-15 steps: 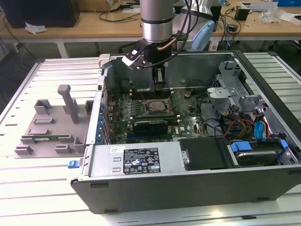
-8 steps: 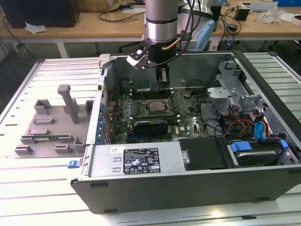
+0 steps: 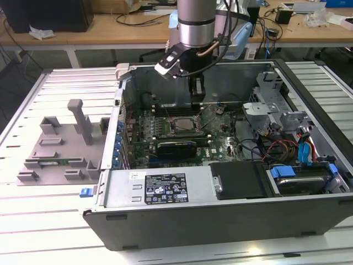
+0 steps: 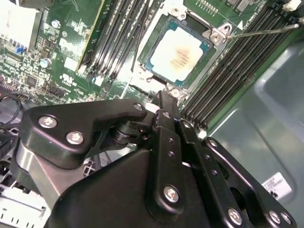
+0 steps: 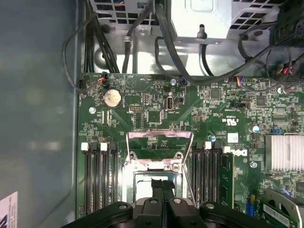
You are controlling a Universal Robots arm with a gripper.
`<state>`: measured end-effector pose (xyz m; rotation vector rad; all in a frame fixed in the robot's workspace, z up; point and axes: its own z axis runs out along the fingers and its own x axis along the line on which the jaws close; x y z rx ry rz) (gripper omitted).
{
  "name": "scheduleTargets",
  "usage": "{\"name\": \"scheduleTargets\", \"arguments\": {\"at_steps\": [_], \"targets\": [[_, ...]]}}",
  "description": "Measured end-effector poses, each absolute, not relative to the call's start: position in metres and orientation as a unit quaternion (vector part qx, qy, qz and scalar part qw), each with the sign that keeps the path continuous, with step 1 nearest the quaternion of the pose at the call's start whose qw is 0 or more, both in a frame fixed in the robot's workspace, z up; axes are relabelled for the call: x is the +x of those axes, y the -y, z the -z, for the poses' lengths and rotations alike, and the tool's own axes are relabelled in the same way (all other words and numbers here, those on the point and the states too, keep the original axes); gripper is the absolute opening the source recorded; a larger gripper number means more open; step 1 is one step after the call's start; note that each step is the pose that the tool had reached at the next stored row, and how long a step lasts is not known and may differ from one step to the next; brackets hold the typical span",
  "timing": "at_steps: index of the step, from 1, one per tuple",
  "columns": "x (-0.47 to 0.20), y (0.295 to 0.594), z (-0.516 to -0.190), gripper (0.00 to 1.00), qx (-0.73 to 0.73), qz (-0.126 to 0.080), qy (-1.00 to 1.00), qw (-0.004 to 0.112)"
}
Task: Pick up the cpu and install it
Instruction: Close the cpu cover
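The cpu [image 4: 178,51], a square chip with a shiny silver top, lies flat inside the metal-framed socket [image 3: 185,125] on the green motherboard [image 5: 156,114]. In the first wrist view the socket's hinged load frame [image 5: 159,137] stands open. My gripper [image 4: 162,97] hangs just above the socket's edge, next to the chip, and its black fingers [image 5: 163,186] are pressed together with nothing between them. In the exterior view the gripper [image 3: 197,101] reaches down into the open computer case, over the board's far side.
Black memory slots [image 4: 118,33] flank the socket on both sides, and a thin socket lever [image 4: 266,29] sticks out. Case walls [image 3: 220,221], a drive cage [image 3: 270,105] and cables [image 3: 287,149] surround the board. A grey fixture [image 3: 60,149] lies on the table at the exterior view's left.
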<state>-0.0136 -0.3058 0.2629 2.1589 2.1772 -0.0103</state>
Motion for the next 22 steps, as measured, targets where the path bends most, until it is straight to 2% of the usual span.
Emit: {"name": "scheduleTargets", "arguments": {"at_steps": [6,12,22], "targets": [[-0.013,0.306,-0.277,0.11,0.704,0.003,-0.71,0.038],[-0.009,0.306,-0.278,0.11,0.704,0.003,-0.71,0.038],[0.039,0.306,-0.278,0.11,0.704,0.003,-0.71,0.038]]}}
